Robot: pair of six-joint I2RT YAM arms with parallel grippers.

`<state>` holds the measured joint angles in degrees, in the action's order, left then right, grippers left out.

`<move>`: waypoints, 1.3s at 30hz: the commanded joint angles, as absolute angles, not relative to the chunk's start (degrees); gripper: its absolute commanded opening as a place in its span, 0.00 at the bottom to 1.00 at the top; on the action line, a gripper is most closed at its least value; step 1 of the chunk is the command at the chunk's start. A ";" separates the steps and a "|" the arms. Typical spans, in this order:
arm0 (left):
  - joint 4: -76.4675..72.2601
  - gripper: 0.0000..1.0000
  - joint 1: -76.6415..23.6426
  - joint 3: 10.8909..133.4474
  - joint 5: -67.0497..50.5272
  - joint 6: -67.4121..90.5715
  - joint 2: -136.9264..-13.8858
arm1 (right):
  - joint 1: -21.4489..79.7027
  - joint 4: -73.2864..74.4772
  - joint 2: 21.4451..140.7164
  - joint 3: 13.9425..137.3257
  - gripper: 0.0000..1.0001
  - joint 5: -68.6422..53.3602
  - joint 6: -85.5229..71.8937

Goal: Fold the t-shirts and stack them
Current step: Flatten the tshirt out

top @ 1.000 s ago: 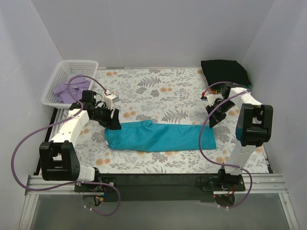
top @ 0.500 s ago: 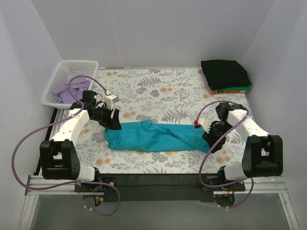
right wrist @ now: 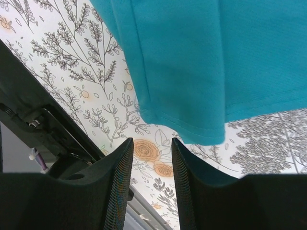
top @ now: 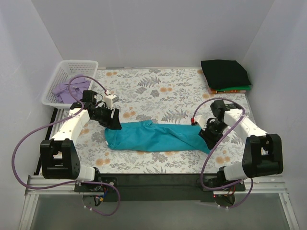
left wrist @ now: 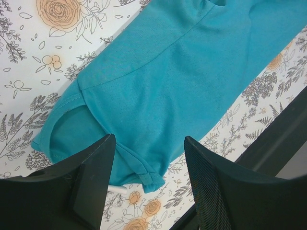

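The teal t-shirt (top: 158,136) lies folded into a long band across the middle of the floral cloth. My left gripper (top: 114,121) is open over its left end. In the left wrist view the sleeve and hem of the teal shirt (left wrist: 163,76) lie between and ahead of my spread fingers (left wrist: 91,182). My right gripper (top: 208,137) is open at the shirt's right end. In the right wrist view the shirt's corner (right wrist: 206,72) lies just ahead of my fingertips (right wrist: 120,182), with nothing between them. A lavender shirt (top: 66,89) lies in the basket. A black shirt (top: 224,73) tops the stack at the back right.
The white lattice basket (top: 76,66) stands at the back left. Green and orange-red shirt edges (top: 232,89) show under the black shirt. White walls close in the left, back and right. The black table rail (top: 158,179) runs along the near edge.
My right arm swung from near the black stack down and forward to the right end of the teal shirt, whose right end now looks narrower. My left arm has barely moved.
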<state>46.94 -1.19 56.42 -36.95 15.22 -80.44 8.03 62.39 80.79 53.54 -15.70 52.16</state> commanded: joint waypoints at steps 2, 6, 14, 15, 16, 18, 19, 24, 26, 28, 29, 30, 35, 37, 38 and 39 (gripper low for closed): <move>46.23 0.58 -0.88 57.04 -38.32 15.29 -79.28 | 11.50 57.84 79.63 49.31 0.44 -10.64 47.12; 46.14 0.58 -0.88 57.22 -38.23 15.29 -79.37 | 13.79 54.06 79.36 47.73 0.44 -7.66 45.00; 46.49 0.58 -0.88 57.22 -37.97 14.94 -79.45 | 15.99 52.91 81.04 47.20 0.43 -7.47 43.16; 46.58 0.58 -0.88 57.22 -37.88 14.94 -79.45 | 16.34 52.91 80.95 46.76 0.42 -7.47 43.07; 46.58 0.58 -0.88 57.04 -37.88 14.85 -79.37 | 16.61 52.91 80.95 46.41 0.41 -7.47 42.98; 46.49 0.58 -0.88 57.04 -37.79 14.77 -79.28 | 17.31 52.91 80.95 46.06 0.39 -7.47 42.89; 46.49 0.58 -0.88 56.87 -37.88 14.68 -79.36 | 17.49 52.91 81.03 45.53 0.38 -7.38 42.80; 46.32 0.59 -0.88 56.34 -38.14 14.85 -79.19 | 17.75 52.65 81.47 44.65 0.36 -7.38 42.63; 46.14 0.59 -0.88 55.99 -38.06 14.94 -79.02 | 18.02 52.65 81.47 44.74 0.36 -7.47 42.36; 46.14 0.59 -0.88 55.90 -38.06 14.94 -79.01 | 18.28 52.38 81.56 44.56 0.36 -7.47 42.45; 46.06 0.59 -0.88 55.81 -37.97 14.94 -78.93 | 18.28 52.21 81.74 44.30 0.35 -7.30 42.28; 46.05 0.59 -0.88 55.98 -38.06 15.12 -78.93 | 18.37 51.51 81.91 44.04 0.31 -7.03 42.28; 45.35 0.59 -0.88 56.69 -38.06 17.22 -79.54 | 18.46 50.27 81.83 43.77 0.01 -5.89 41.84; 44.91 0.59 -0.88 58.09 -38.32 18.36 -80.33 | 18.46 50.45 81.13 44.12 0.01 -5.71 41.84; 44.48 0.59 -0.88 58.70 -38.93 19.50 -81.72 | 18.46 50.62 79.99 44.21 0.01 -5.63 41.92; 44.12 0.59 -0.88 59.76 -39.02 20.12 -82.52 | 18.46 50.80 79.46 44.73 0.01 -5.45 41.92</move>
